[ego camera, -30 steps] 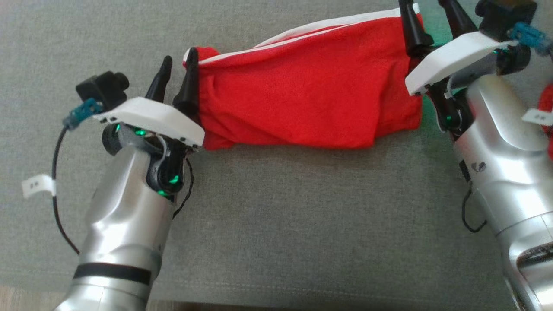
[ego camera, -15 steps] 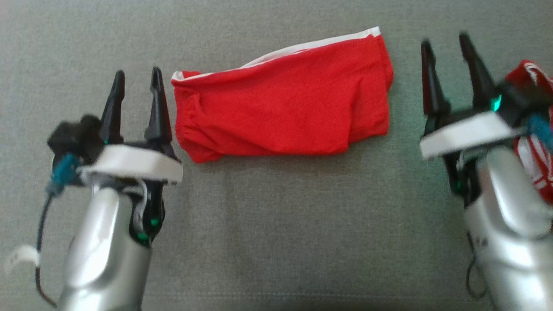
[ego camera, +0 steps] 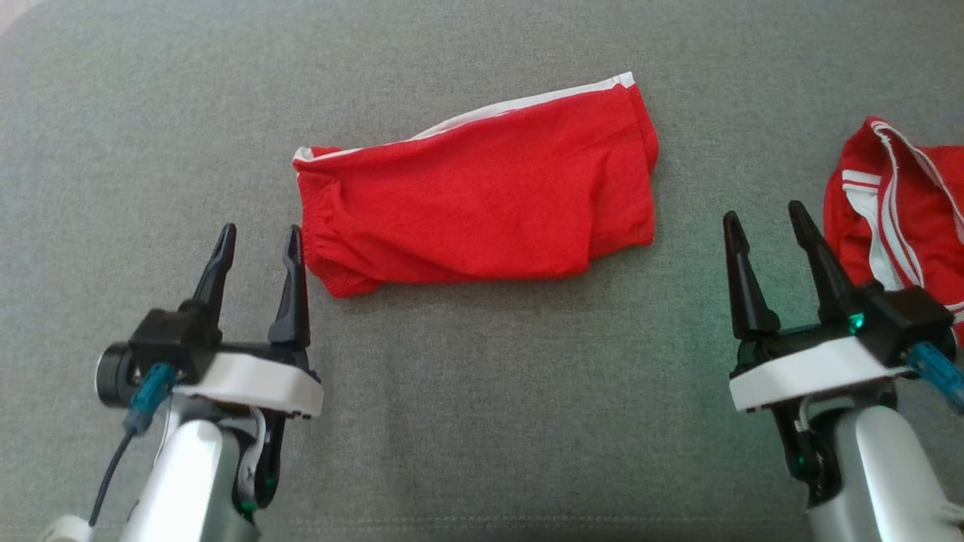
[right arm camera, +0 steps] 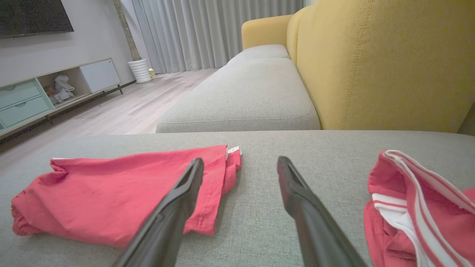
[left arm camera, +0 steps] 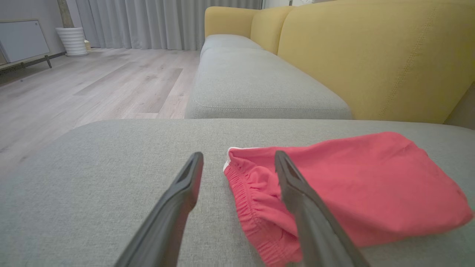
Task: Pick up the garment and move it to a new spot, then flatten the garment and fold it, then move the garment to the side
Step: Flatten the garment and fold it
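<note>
1. The garment (ego camera: 474, 203), red shorts with a white side stripe, lies on the grey cushion (ego camera: 482, 421) just toward 12 o'clock from the middle of the head view. Its elastic waistband points to 9 o'clock and its hem to 3 o'clock.
2. The left tool (ego camera: 259, 233) sits at 8 o'clock with its jaws spread and nothing between them. Its inner finger stands just beside the waistband corner, and the left wrist view leaves it unclear whether it touches the cloth.
3. The right tool (ego camera: 763, 213) sits at 4 o'clock, also spread and empty, well apart from the hem.
4. A second garment (ego camera: 896, 196), red with white stripes, lies crumpled at 3 o'clock, just beyond the right tool.
5. Progress, as I judge it: the garment is a compact doubled rectangle lying fairly flat, so the pick-up, flattening and fold look done.
6. Neither tool holds it, so the fold is released.
7. What may be left is the move to the side. The garment is near the middle of the cushion, and I cannot tell whether this spot already counts as the side.
8. Against the earlier frame: a second ago both tools were at the garment's two ends, the left one's fingers on the waistband and the right one's over the hem.
9. Both have since drawn back toward 6 o'clock and hang clear of the cloth.
10. The head camera has also shifted, which brings the second garment into fuller view. The garment's own shape looks unchanged.
</note>
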Robot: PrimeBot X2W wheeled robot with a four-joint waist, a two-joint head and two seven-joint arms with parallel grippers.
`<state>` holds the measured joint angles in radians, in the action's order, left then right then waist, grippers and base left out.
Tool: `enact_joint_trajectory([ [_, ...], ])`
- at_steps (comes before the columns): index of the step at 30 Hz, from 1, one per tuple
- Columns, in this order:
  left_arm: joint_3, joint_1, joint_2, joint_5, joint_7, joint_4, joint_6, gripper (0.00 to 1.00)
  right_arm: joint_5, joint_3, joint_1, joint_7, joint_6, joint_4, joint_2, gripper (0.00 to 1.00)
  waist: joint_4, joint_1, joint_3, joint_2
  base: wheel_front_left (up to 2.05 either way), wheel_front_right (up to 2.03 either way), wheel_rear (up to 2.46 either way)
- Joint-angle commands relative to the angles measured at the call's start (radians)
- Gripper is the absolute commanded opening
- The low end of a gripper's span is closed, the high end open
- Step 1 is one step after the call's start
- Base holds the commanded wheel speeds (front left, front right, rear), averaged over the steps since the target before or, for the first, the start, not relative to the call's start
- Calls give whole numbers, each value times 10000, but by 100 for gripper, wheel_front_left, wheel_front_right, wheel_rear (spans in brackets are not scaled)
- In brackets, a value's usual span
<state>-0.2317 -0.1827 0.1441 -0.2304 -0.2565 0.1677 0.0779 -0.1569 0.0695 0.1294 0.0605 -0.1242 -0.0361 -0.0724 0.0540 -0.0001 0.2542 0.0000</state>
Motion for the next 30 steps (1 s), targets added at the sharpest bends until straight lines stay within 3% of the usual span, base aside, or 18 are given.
enact_joint_trajectory([
  [1,345,-92,216,66,-52,-379,-5,100,37,143,28,-104,-65,541,83,100,15,1,-52,0,0,0,0],
  [21,480,51,33,88,-53,-521,-155,100,42,16,-274,-595,-65,1150,195,100,82,1,-18,0,0,0,0],
  [26,367,-233,-61,143,-53,-485,-263,100,50,80,214,-925,-65,744,157,100,311,1,341,0,0,0,0],
  [30,245,-659,-202,196,-53,-436,-382,100,74,246,1171,-1247,-65,-289,-74,100,620,1,762,0,0,0,0],
])
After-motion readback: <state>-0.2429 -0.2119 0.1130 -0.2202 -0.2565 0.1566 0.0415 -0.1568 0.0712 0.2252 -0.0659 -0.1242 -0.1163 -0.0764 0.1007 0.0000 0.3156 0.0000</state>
